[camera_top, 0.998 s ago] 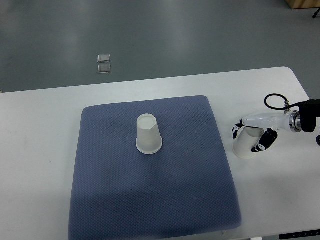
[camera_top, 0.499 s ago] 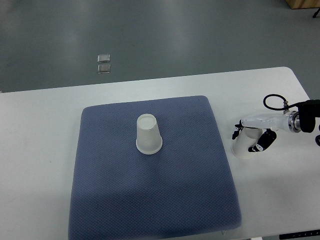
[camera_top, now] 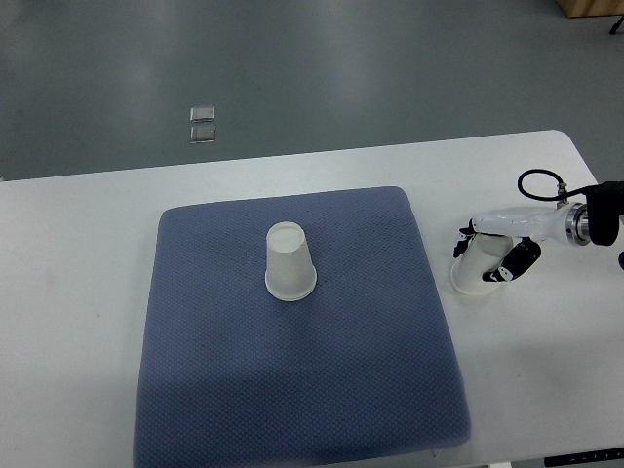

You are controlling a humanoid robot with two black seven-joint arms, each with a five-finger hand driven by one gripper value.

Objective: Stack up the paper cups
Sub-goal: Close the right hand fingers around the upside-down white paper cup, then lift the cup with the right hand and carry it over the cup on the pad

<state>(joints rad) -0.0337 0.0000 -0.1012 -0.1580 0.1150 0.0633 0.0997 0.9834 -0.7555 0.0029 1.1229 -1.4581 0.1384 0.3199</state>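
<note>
One white paper cup [camera_top: 290, 261] stands upside down near the middle of the blue mat [camera_top: 302, 390]. A second white paper cup [camera_top: 475, 269] is just off the mat's right edge, tilted, with its rim low and to the left. My right hand [camera_top: 490, 255] comes in from the right edge and has its white fingers with black tips curled around this second cup. The left arm does not show in the top view.
The mat lies on a white table [camera_top: 78, 322] whose right end curves near my right arm. A black cable loop [camera_top: 538, 185] rises from the right wrist. On the grey floor beyond the table sit two small clear squares [camera_top: 203, 124].
The right hand has drawn the gripped cup slightly up and back, and the cup now tilts more than before. The cup on the mat has not moved.
</note>
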